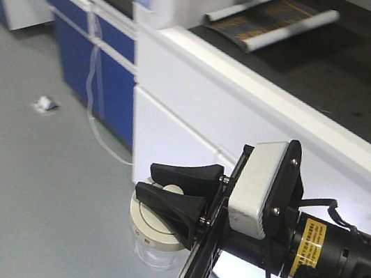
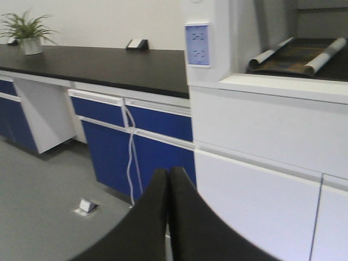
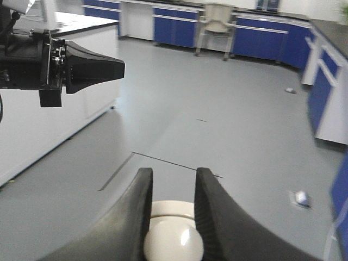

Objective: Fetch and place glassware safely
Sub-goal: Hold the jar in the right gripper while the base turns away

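The glassware is a small clear glass jar (image 1: 153, 247) with a cream-white round lid (image 1: 148, 219). My right gripper (image 1: 146, 180) is shut on the lid's central knob (image 3: 174, 243), one black finger on each side of it. The jar hangs below the fingers over the grey floor, close to the white cabinet front. In the right wrist view the lid (image 3: 173, 208) shows between the fingers of the right gripper (image 3: 173, 175); the glass body is hidden there. My left gripper (image 2: 168, 174) is shut with nothing between its fingers, and also shows as the left gripper (image 3: 111, 68) beside the white bench.
A white bench with a black top (image 1: 350, 80) carries a rolled sheet (image 1: 275, 19). Blue cabinets (image 1: 106, 63) stand to its left, with a white hose (image 1: 94, 114) hanging down. A small floor socket (image 1: 45, 104) sits on the grey floor. A chair (image 3: 217, 22) stands far off.
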`<state>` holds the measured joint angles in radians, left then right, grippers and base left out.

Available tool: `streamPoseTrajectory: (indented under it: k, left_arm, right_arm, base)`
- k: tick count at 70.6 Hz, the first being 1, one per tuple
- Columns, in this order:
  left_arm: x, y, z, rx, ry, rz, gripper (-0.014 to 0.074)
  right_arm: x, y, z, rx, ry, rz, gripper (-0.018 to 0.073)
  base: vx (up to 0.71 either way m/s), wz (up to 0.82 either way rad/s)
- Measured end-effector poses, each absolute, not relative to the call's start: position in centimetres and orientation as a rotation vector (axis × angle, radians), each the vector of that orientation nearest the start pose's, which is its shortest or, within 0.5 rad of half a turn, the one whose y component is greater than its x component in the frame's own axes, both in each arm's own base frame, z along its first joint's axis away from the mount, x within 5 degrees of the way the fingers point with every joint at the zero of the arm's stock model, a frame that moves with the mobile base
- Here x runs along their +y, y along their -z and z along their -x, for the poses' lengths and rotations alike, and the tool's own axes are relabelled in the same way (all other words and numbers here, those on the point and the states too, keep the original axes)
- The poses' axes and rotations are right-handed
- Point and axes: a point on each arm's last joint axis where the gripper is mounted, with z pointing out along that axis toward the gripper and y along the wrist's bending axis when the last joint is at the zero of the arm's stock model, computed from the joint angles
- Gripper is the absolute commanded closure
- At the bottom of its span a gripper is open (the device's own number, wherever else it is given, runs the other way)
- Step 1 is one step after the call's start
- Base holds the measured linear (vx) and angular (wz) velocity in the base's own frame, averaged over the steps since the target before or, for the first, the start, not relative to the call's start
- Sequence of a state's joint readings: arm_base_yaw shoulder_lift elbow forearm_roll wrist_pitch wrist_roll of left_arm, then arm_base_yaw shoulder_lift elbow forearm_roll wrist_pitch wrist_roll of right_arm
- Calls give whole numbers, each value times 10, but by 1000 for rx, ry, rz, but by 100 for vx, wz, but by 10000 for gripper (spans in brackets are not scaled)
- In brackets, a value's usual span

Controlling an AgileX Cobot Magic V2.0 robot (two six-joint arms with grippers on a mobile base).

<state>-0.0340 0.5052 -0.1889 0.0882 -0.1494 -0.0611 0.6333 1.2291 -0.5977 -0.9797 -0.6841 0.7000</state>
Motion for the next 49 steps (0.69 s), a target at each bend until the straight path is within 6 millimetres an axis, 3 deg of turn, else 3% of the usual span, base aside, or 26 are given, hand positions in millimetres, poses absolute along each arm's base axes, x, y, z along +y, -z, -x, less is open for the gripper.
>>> streamPoseTrajectory:
  k: [49]
  left_arm:
    - [-5,-251,-111,1650,17,-60,603]
  right_arm:
    - [183,-282,-169,1392,-818,1041,563]
  base:
    - [-11,66]
